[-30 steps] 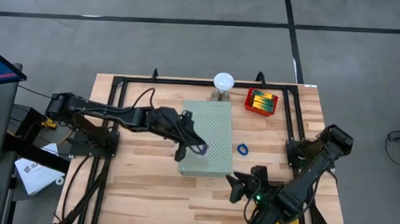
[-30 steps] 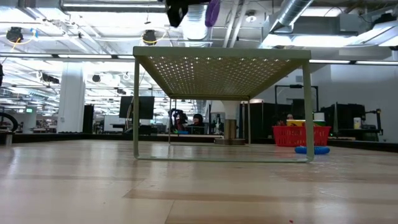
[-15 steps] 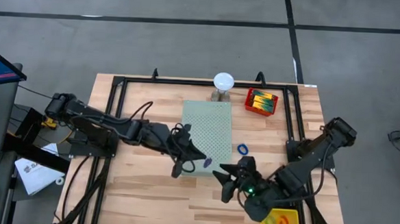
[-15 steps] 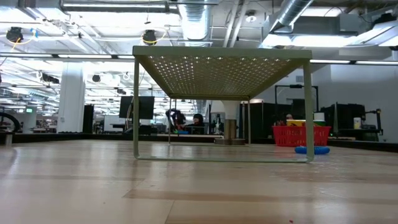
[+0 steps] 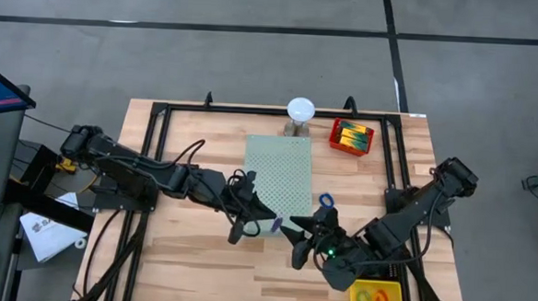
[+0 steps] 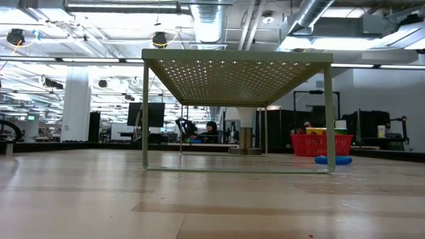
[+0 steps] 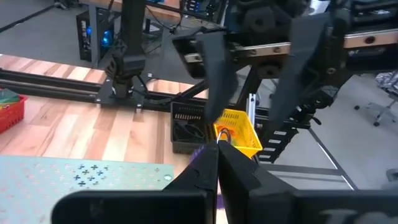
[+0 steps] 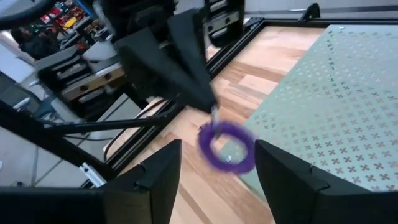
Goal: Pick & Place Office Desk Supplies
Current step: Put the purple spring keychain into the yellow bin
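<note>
1. The purple band (image 8: 227, 147) hangs pinched at the tip of the left gripper (image 5: 267, 217), over the near corner of the pale-green board (image 5: 279, 183), between the two arms and clear of the table (image 5: 190, 257).

2. It looks like a light, soft loop that will sag, swing and flatten under any squeeze. I judge it neither fragile nor slippery, but it is easy to lose if caught only at an edge.

3. The best hold seems to be across the free side of the ring, opposite the left fingertips, so that one finger goes through the hole and the other stays outside.

4. The left gripper is fully closed, its two fingers (image 7: 208, 171) pressed together on one side of the band.

5. The right gripper (image 5: 306, 234) faces it from just beside, jaws about half open and holding nothing. In its wrist view the loop hangs in the gap between the two fingers (image 8: 158, 177), touching neither.

6. A blue band (image 5: 326, 200) lies on the table beside the board, a red basket (image 5: 352, 136) stands at the far side, and a yellow bin (image 5: 377, 298) sits at the near right corner.
</note>
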